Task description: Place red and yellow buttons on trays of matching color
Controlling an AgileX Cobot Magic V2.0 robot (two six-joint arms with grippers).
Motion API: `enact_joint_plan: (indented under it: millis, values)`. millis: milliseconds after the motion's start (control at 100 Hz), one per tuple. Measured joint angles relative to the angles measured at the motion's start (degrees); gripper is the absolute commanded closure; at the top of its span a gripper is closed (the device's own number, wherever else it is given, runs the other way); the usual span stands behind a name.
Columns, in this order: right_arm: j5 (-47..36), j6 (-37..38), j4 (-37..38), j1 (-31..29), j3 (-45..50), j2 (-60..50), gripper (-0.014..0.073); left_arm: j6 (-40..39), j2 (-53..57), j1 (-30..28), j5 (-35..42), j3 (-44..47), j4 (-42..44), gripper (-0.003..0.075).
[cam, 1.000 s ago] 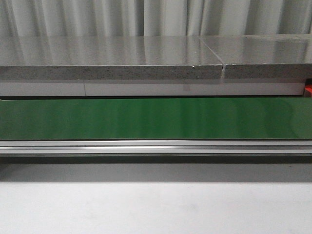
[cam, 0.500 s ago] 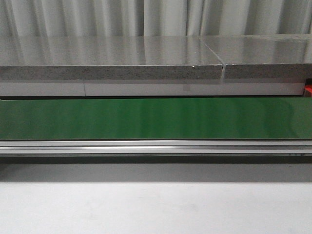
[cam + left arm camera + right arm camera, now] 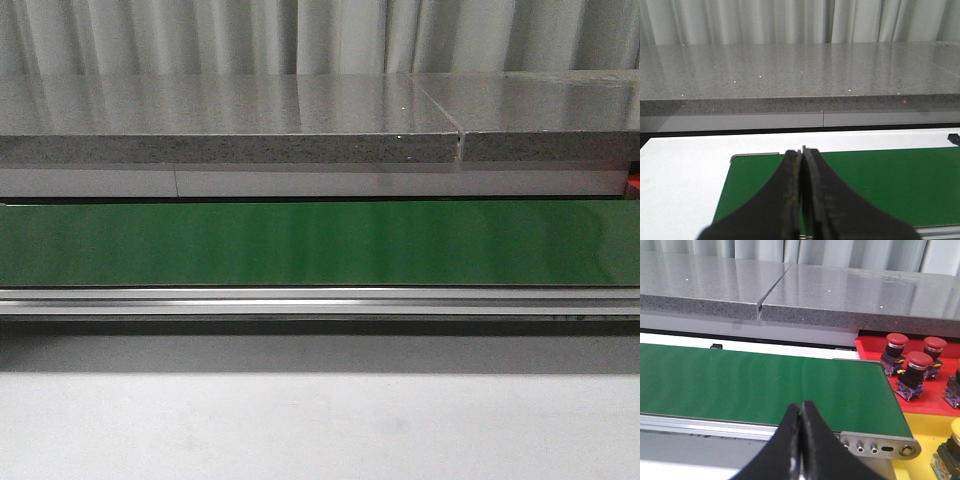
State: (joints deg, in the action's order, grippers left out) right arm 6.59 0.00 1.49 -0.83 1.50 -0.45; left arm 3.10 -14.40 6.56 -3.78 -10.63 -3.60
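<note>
- Green conveyor belt [image 3: 320, 243] runs the full width of the front view and carries nothing; neither arm shows in that view.
- At the belt's left end, the left gripper [image 3: 802, 165] hangs over the green surface with its jaws pressed together, holding nothing.
- Toward the right end, the right gripper [image 3: 800, 415] hangs over the belt, jaws likewise closed and empty.
- Right of the belt's end roller, 3 red buttons [image 3: 914, 365] stand whole on the red tray [image 3: 875, 347]; a 4th peeks in at the edge.
- A yellow button [image 3: 952, 445] sits on the yellow tray [image 3: 925, 432], just below.
- Risk, in my judgement: with both jaws closed, a button arriving on the belt could pass or get knocked over before a gripper opens.
- Compared with 1 second ago, the front view is unchanged: belt still bare.
</note>
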Motion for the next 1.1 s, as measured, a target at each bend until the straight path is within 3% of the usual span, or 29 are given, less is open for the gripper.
enact_joint_plan:
  millis: [410, 1100]
  values:
    - [0.0, 0.0, 0.0, 0.0, 0.0, 0.0, 0.0662, -4.9, 14.4, 0.0, 2.3, 10.5, 4.7, 0.0739]
    - [0.0, 0.0, 0.0, 0.0, 0.0, 0.0, 0.0662, -5.0, 14.7, 0.0, 4.2, 10.6, 4.7, 0.0739]
